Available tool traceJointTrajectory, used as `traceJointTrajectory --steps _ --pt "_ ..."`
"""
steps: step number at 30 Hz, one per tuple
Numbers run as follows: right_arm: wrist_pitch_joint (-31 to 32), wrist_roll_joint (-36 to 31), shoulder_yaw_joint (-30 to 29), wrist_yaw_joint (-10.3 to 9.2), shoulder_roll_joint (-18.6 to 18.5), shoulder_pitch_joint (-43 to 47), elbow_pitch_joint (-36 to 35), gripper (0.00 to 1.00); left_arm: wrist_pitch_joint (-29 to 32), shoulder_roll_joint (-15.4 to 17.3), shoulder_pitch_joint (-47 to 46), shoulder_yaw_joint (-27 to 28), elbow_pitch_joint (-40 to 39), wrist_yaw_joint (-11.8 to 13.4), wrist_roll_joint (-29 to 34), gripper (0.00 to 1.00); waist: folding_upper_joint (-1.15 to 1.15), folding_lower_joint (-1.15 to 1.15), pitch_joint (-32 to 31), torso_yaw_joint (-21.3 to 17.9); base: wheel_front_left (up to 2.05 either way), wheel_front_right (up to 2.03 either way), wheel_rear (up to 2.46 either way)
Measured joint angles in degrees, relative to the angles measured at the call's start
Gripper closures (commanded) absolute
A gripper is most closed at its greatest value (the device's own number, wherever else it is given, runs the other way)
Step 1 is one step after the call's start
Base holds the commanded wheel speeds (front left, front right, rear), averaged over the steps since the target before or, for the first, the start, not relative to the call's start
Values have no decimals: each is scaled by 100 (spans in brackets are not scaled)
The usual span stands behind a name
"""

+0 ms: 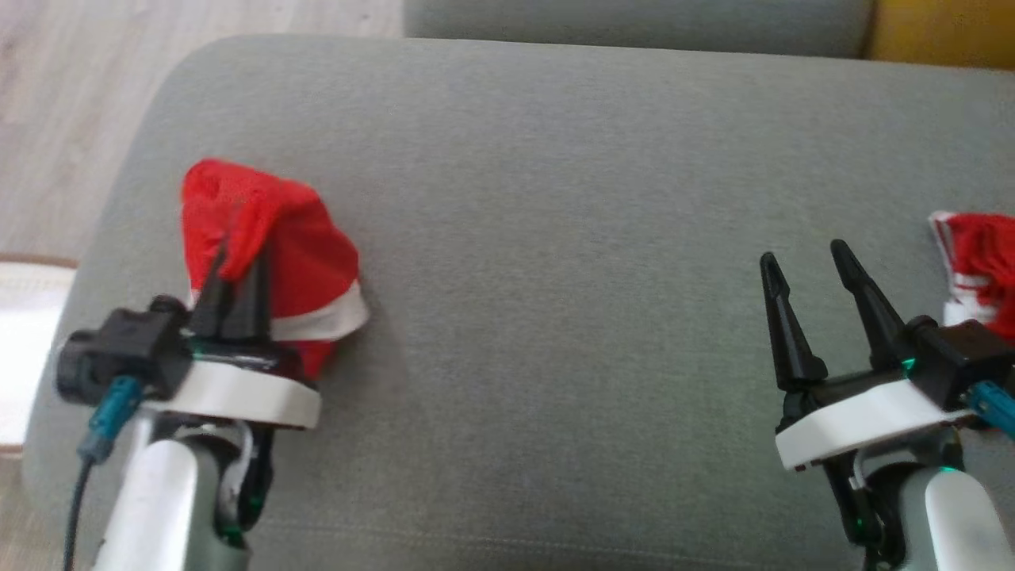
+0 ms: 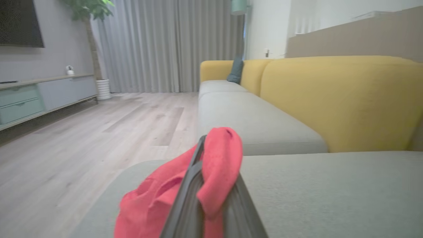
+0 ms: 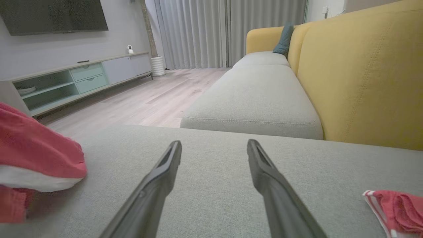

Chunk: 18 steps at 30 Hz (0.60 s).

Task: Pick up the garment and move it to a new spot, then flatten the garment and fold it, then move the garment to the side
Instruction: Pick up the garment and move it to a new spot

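Jaws of the left gripper [image 1: 238,281] pinch a bunched peak of the red garment [image 1: 273,230], at the frame's left on the grey cushion [image 1: 555,238]. The right gripper [image 1: 805,262], lower right, gapes empty. This looks like the pick-up step; the next move calls for carrying the garment to the bare middle.

The garment [image 1: 305,238] is coloured red with a white band, the sofa cushion [image 1: 555,198] is shown grey, and the backrest [image 3: 363,72] is rendered yellow.

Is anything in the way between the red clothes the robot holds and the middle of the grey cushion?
No, nothing visible. The left gripper pinches the red garment, and the grey cushion lies bare up to the right gripper.
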Motion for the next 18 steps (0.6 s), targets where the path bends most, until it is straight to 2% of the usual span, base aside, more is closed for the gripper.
traceJointTrajectory --steps 5,11,18 --pt "-24 49 58 0 5 -11 -27 0 99 -107 -56 -344 -48 -191 0 100 0 0 79 -338 0 0 0" --pt "-147 185 118 0 10 -60 -49 0 116 -257 -636 -829 -15 -427 -3 100 0 0 308 -983 0 0 0" --pt "-349 326 91 0 10 -183 -58 0 118 -415 -1261 -1336 197 -557 -9 100 0 0 733 -1768 0 0 0"
